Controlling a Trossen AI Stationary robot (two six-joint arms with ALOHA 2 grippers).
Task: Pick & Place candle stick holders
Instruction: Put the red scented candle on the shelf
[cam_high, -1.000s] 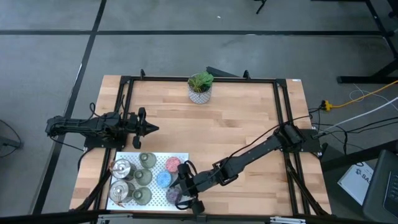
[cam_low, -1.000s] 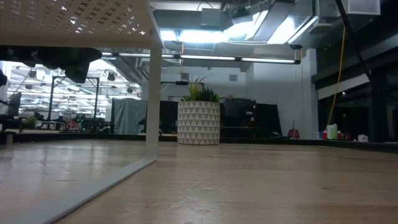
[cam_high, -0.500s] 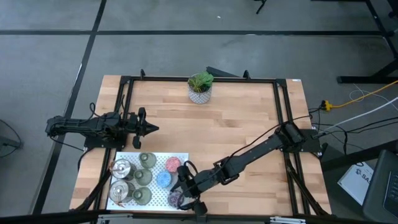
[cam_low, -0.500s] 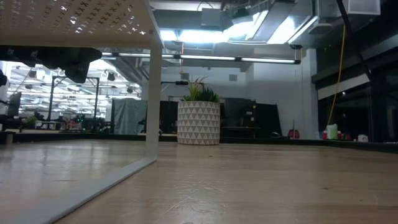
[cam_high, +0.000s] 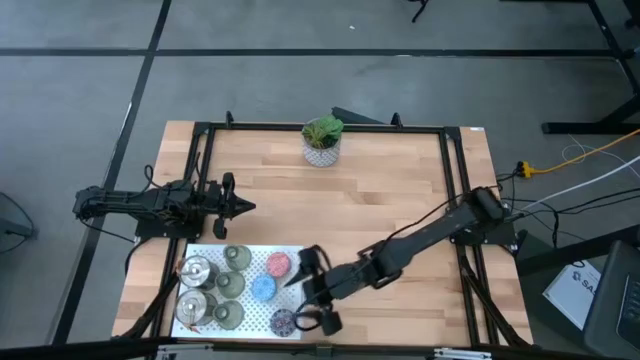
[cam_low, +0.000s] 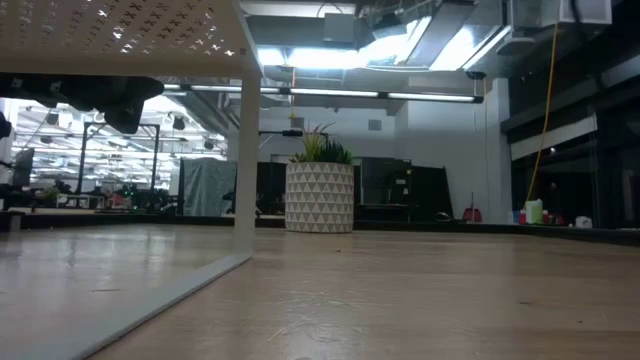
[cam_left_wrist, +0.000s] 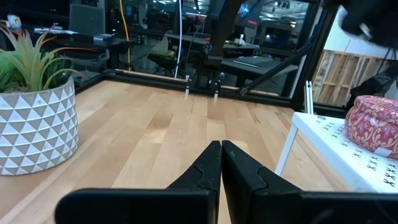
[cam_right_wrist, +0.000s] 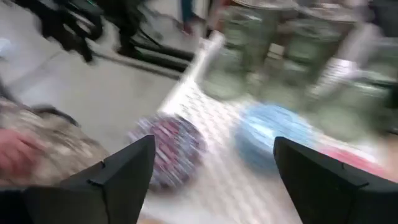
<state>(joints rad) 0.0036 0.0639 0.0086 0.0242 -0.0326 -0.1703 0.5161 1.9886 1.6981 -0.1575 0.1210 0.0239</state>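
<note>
We see the right gripper (cam_high: 316, 290) with its jaws spread wide and holding nothing, hovering at the right edge of the white perforated tray (cam_high: 290, 250) near the table's front. Just beside it on the tray sits the speckled purple holder (cam_high: 283, 321); the wrist view shows it blurred between the two dark fingers (cam_right_wrist: 118, 177), with the blue holder (cam_high: 263, 288) close by. The pink holder (cam_high: 278, 265) stands behind the blue one. Further left, the tray carries three olive-grey holders (cam_high: 237, 258) and two shiny silver holders (cam_high: 196, 270). The left gripper (cam_high: 240, 207) waits with jaws pressed together, empty, behind the tray. A green plant in a white pot (cam_high: 322, 140) stands at the table's far edge.
</note>
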